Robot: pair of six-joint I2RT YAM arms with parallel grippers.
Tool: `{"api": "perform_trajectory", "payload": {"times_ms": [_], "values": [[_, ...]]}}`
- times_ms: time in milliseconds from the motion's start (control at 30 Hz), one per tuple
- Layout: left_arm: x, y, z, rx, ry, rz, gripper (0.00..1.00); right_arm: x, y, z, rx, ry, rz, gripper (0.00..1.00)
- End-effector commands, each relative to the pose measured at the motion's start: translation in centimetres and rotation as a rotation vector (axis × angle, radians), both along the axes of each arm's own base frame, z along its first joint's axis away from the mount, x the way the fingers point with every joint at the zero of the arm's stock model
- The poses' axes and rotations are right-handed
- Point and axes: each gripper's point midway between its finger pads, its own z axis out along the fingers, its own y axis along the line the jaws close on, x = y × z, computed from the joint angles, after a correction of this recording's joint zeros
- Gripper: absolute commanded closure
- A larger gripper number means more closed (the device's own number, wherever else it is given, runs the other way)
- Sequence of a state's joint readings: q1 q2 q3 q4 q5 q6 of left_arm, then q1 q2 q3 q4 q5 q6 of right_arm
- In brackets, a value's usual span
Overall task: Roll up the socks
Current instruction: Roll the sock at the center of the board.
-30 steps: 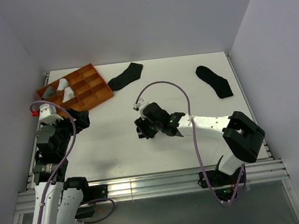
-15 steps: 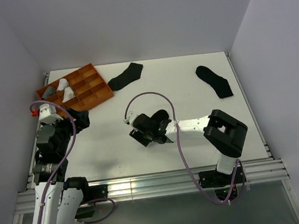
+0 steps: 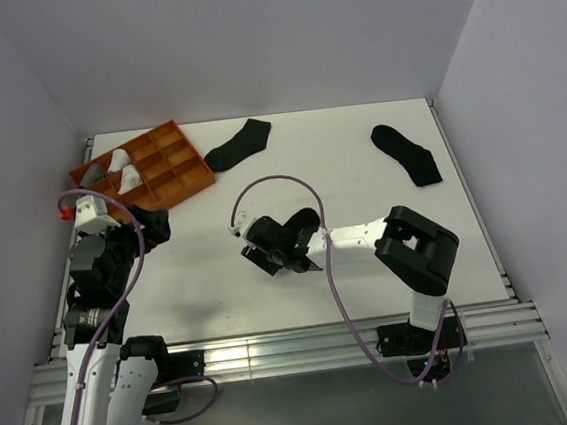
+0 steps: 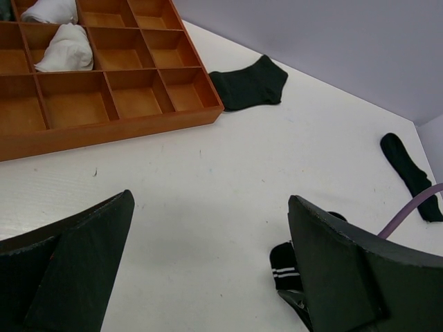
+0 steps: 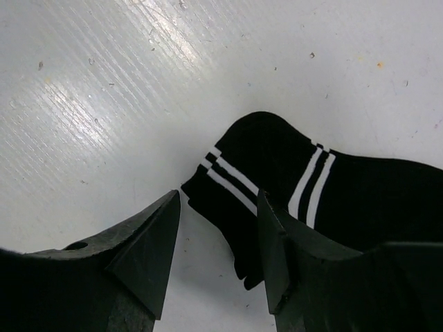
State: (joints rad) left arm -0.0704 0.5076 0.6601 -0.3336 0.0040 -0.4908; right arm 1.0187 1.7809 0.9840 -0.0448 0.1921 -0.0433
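Firstly, surroundings, left to right.

Left gripper (image 3: 152, 225): over the left edge of the table (image 3: 207, 250), just on the near side of the tray (image 3: 175, 178). Its fingers (image 4: 76, 263) are spread to their widest, with nothing held between them.

Plain sock (image 3: 239, 143): black, lying flat, just beside the tray's right side. Whether it touches the tray I cannot tell.

Cable (image 3: 261, 186): purple, arching above mid-table from my right wrist.

Right gripper (image 3: 279, 253): mid-table, low over the striped sock (image 5: 277, 166). Its fingers (image 5: 149, 242) stand part-way apart, astride the edge of the cuff. The one on the left of the wrist view is clear of the cloth. The sock runs behind the other, and contact there I cannot tell. Nothing is clamped.

Striped sock: black, at mid-table, showing two sets of white double bands. My own wrist blocks most of it from above.

Long sock (image 3: 406, 153): black, flat, at the far right, well apart from everything else.

Then, containers.

Tray: orange, divided into a grid, set askew at the far-left corner. It holds one grey roll (image 3: 92, 173) at its left end and two white rolls (image 3: 118, 158) in neighbouring compartments, one to each.
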Motion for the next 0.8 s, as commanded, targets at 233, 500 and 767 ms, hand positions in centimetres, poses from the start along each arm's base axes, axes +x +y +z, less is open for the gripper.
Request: {"api": "perform_trajectory", "payload": {"times_ms": [233, 500, 767], "values": [[0.5, -0.1, 0.6, 0.004, -0.022, -0.013, 0.01, -0.4, 1.8, -0.5, 0.048, 0.027, 0.022, 0.45], [0.6, -0.2, 0.4, 0.004, -0.014, -0.014, 0.01, -0.6, 0.2, -2.4, -0.001, 0.051, -0.053, 0.56], [0.9, -0.3, 0.2, -0.001, -0.005, -0.018, 0.00, -0.9, -1.0, -3.4, -0.013, 0.060, -0.107, 0.81]]}}
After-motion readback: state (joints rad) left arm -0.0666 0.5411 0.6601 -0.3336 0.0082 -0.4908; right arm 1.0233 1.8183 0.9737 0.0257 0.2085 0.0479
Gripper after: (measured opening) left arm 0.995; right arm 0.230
